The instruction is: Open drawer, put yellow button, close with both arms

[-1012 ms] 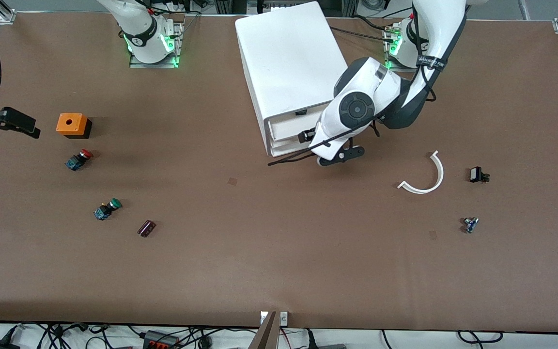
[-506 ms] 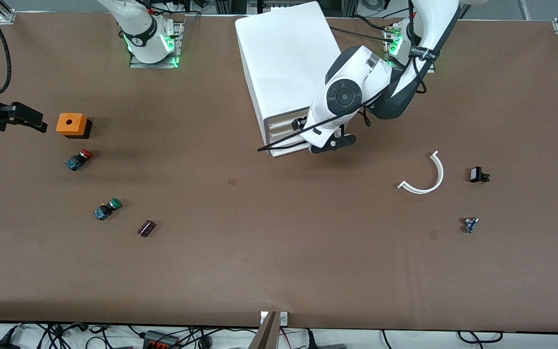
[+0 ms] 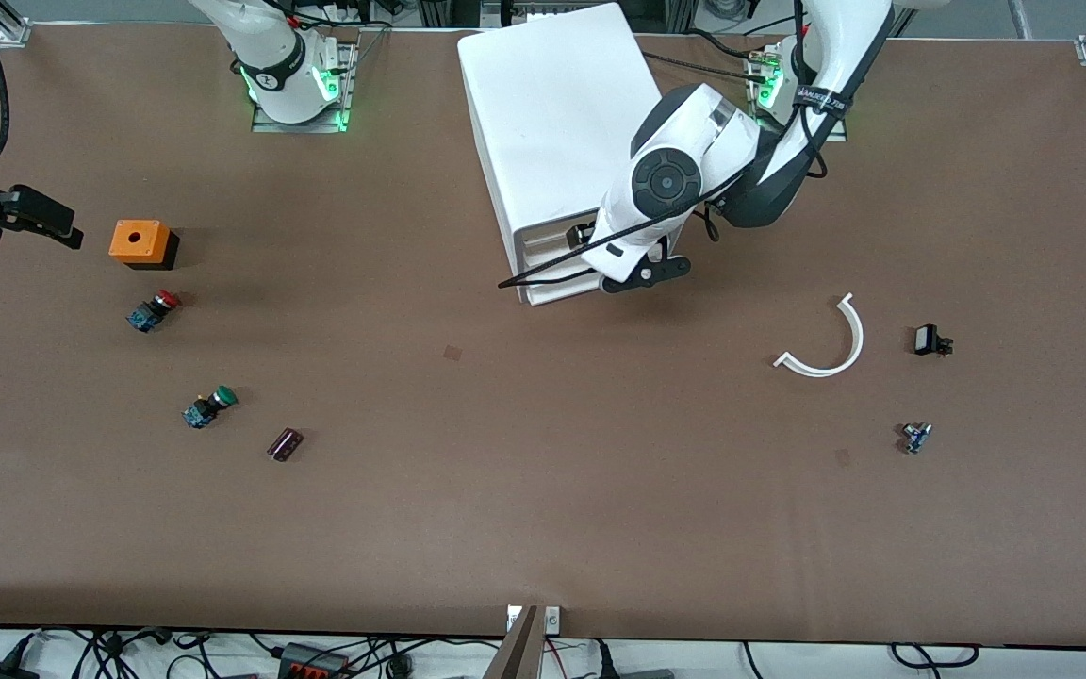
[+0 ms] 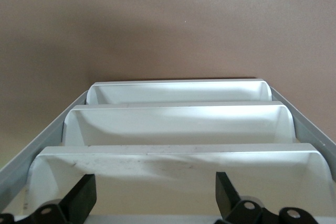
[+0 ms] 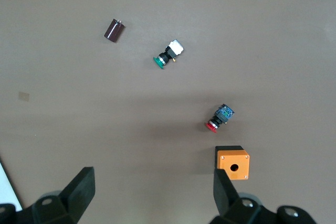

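The white cabinet [image 3: 557, 113] stands toward the robots' side of the table. Its uppermost drawer [image 3: 543, 245] sits pushed in, about level with the lower ones. In the left wrist view that drawer's front lip [image 4: 178, 156] lies just past the fingers [image 4: 81, 200], which stand wide apart. My left gripper [image 3: 588, 238] is open at the drawer's front and holds nothing. My right gripper [image 3: 57, 229] is open and empty over the table at the right arm's end, beside an orange box [image 3: 139, 242]. The yellow button is not visible in any view.
A red-capped button [image 3: 155, 309], a green-capped button [image 3: 208, 405] and a dark cylinder [image 3: 285, 443] lie at the right arm's end. A white curved strip [image 3: 830, 344], a small black part [image 3: 929, 340] and a small blue part [image 3: 915, 437] lie at the left arm's end.
The left arm has moved toward the cabinet and the pulled-out top drawer has slid in. The right gripper has shifted slightly.
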You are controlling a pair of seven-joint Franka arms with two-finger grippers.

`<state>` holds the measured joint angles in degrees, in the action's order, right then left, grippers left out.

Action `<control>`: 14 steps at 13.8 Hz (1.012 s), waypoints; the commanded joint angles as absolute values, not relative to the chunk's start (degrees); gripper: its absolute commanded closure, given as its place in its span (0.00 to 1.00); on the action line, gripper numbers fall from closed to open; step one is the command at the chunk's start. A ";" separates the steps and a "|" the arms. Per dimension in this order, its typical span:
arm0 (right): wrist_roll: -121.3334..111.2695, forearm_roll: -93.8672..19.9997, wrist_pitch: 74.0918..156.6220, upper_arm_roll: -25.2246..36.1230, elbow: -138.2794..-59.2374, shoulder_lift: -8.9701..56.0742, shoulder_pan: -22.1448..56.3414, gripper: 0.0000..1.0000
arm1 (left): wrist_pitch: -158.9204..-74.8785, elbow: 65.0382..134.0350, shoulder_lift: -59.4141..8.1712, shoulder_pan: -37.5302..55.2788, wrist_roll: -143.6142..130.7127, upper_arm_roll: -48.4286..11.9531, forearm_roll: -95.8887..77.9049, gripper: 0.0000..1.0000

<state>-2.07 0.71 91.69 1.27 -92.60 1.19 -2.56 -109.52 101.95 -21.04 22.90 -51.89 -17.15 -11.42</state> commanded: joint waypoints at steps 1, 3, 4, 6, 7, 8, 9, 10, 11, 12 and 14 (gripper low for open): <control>-1.49 1.41 92.46 0.88 -96.14 -1.49 -2.99 0.00 | -108.81 100.47 -19.16 19.26 -48.28 -17.40 -11.25 0.00; -1.32 1.41 92.72 0.88 -97.21 -2.20 -2.99 0.00 | -108.63 98.54 -18.81 15.75 -41.26 -17.49 -7.41 0.00; -1.32 1.32 92.64 0.88 -97.03 -2.11 -2.99 0.00 | -107.15 97.13 -18.63 14.43 -38.18 -17.40 -4.86 0.00; -0.97 1.32 92.55 0.88 -96.86 -1.85 -2.99 0.00 | -100.85 92.40 -18.63 10.48 -32.02 -17.40 1.11 0.00; -1.75 1.32 92.55 0.88 -96.77 -1.85 -2.99 0.00 | -97.59 89.41 -18.63 8.02 -27.82 -17.49 3.75 0.00; -1.76 1.41 92.46 0.88 -96.85 -1.93 -2.99 0.00 | -95.21 86.51 -18.63 5.47 -22.81 -17.58 5.08 0.00; -1.76 1.41 92.46 0.88 -96.94 -1.93 -2.99 0.00 | -93.53 84.14 -18.55 3.71 -18.07 -17.58 5.10 0.00; -1.76 1.32 92.72 0.88 -97.12 -1.93 -2.99 0.00 | -91.08 82.02 -18.28 1.78 -13.67 -17.49 5.18 0.00; -1.76 1.41 92.81 0.88 -97.12 -1.93 -2.90 0.00 | -88.71 80.61 -17.76 0.28 -9.97 -17.40 5.19 0.00; -1.76 1.41 93.16 0.88 -97.12 -1.85 -2.90 0.00 | -87.29 79.29 -16.71 -1.39 -6.71 -17.49 5.19 0.00; -2.28 1.41 94.92 0.88 -97.29 -1.85 -2.90 0.00 | -85.26 77.52 -14.34 -3.94 -0.12 -17.23 4.32 0.00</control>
